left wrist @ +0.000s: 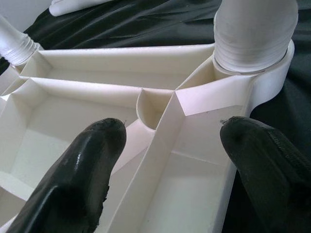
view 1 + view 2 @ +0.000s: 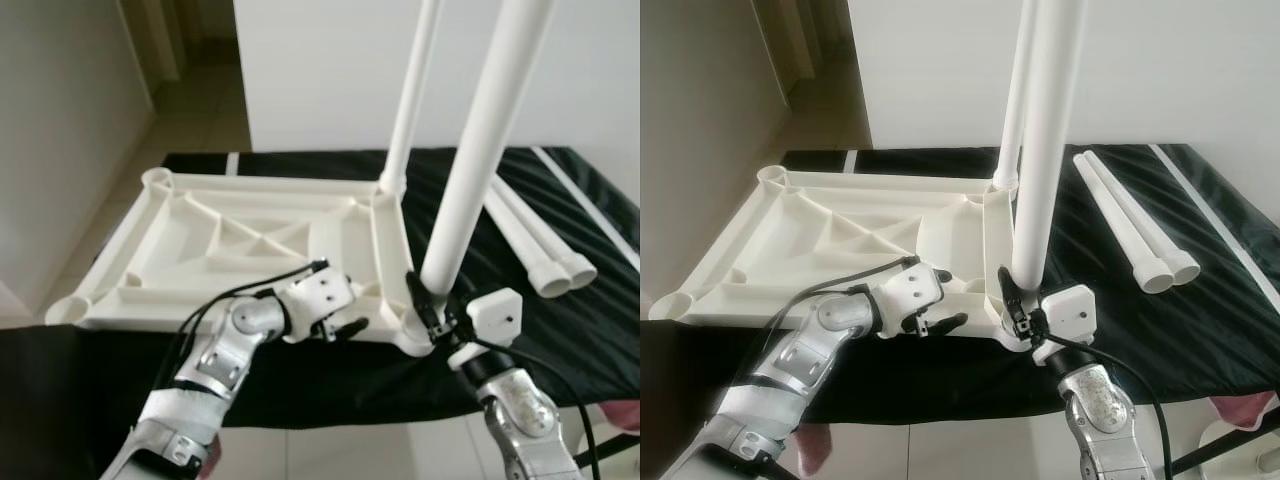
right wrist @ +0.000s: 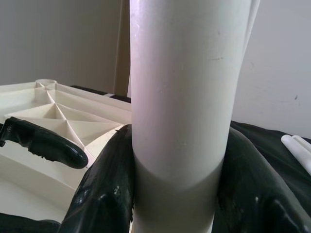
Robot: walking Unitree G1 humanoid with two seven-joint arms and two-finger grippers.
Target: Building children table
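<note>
Spare legs (image 2: 545,240) beside upturned tabletop (image 2: 200,240)

White tabletop (image 2: 240,235), black cloth (image 2: 560,330)

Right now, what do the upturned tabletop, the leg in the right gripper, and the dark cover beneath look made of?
Tabletop: probably moulded plastic, matte white, with ribbed underside. Leg in the right gripper: smooth white plastic, faint sheen. Cover: seemingly thin black fabric, wrinkled and slightly glossy.

Near table leg (image 2: 482,145) cut off by top edge above right gripper (image 2: 428,305), its threaded foot hidden in corner socket (image 2: 415,335) below the jaws
</note>
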